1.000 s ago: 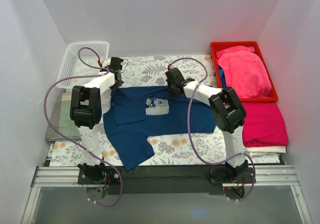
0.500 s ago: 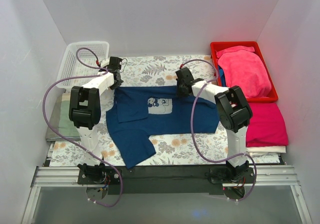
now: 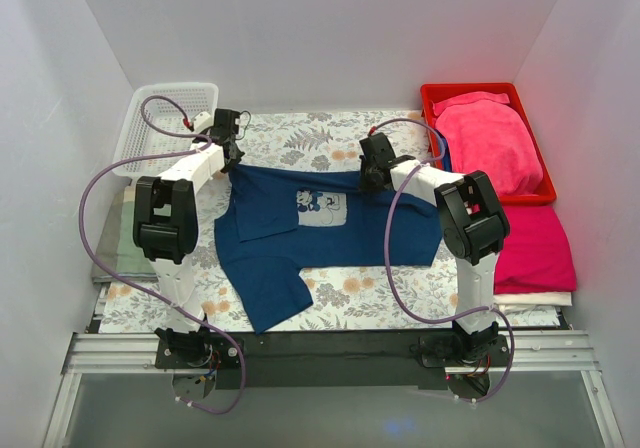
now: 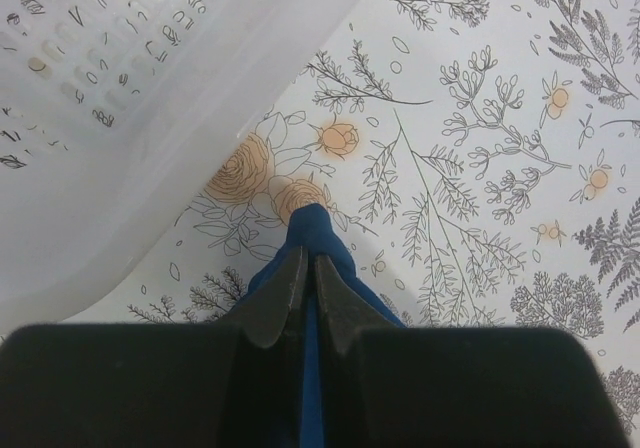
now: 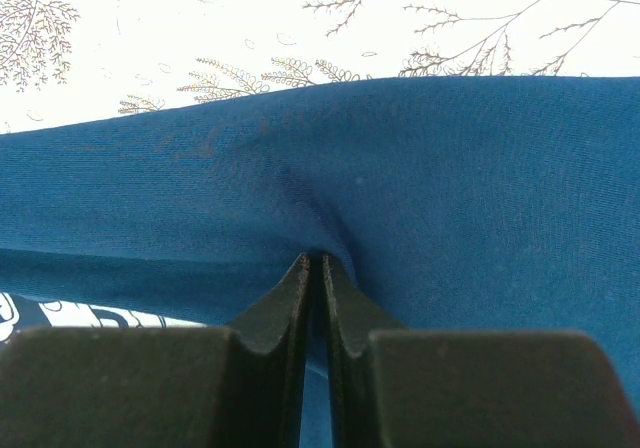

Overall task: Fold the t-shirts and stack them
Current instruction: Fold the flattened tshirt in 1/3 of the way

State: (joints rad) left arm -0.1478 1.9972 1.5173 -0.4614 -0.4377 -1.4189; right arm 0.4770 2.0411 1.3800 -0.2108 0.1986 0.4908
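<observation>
The navy t-shirt (image 3: 330, 233) with a pale blue mouse print (image 3: 321, 207) lies spread on the floral table cloth, chest up. My left gripper (image 3: 233, 160) is shut on its far left edge; a fold of navy cloth (image 4: 312, 230) pokes out between the closed fingers. My right gripper (image 3: 368, 180) is shut on its far right edge, the cloth (image 5: 400, 178) bunching at the fingertips. Magenta-pink shirts lie in the red bin (image 3: 490, 148) and folded on the table at the right (image 3: 530, 248).
A white slotted basket (image 3: 165, 123) stands at the far left, close beside my left gripper, and shows in the left wrist view (image 4: 110, 88). A folded grey-green cloth (image 3: 125, 233) lies at the left edge. White walls enclose the table on three sides.
The left gripper has risen a little and the right gripper has shifted to the right, dragging the navy shirt's far edge with them and stretching it wider.
</observation>
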